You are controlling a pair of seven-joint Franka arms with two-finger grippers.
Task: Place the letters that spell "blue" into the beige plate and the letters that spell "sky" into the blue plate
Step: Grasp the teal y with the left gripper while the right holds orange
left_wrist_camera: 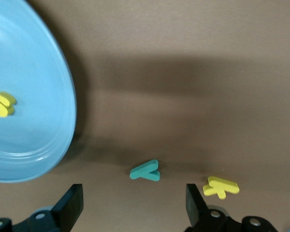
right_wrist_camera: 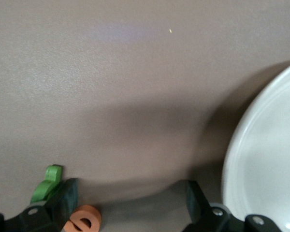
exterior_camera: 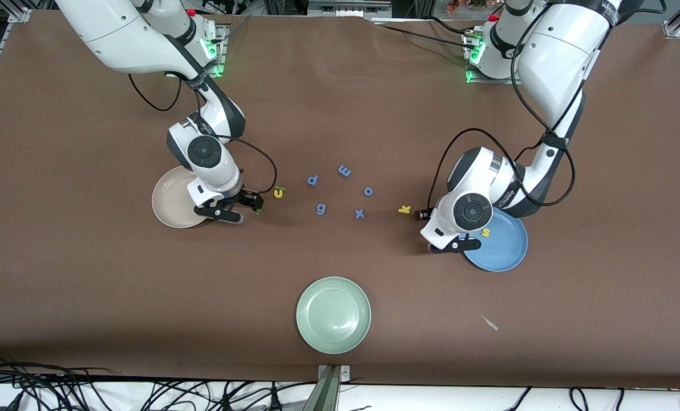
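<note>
Plates and small foam letters lie on the brown table (exterior_camera: 89, 297). At the right arm's end, the beige plate (exterior_camera: 171, 205) has no letter on the part that shows; the right arm covers part of it. The right gripper (exterior_camera: 243, 206) hangs low just beside this plate, and its fingers (right_wrist_camera: 65, 195) are spread, with nothing between them. The green "b" (right_wrist_camera: 48, 182) and the orange "e" (right_wrist_camera: 85, 218) lie on the table close to one finger. The yellow "u" (exterior_camera: 279, 192) lies near, toward the middle of the table.

In the middle lie five blue-purple letters (exterior_camera: 340, 191), well apart from each other. The pale green plate (exterior_camera: 333, 315) stands nearer to the front camera than they do.

Toward the left arm's end, the yellow "k" (exterior_camera: 404, 209) lies on the table, and the teal "y" (left_wrist_camera: 145, 171) lies just beside it, between the "k" and the blue plate (exterior_camera: 511, 254). The left gripper (left_wrist_camera: 134, 203) is low over the table beside this plate, its fingers wide apart and empty. The yellow "s" (exterior_camera: 486, 232) lies in the blue plate.
</note>
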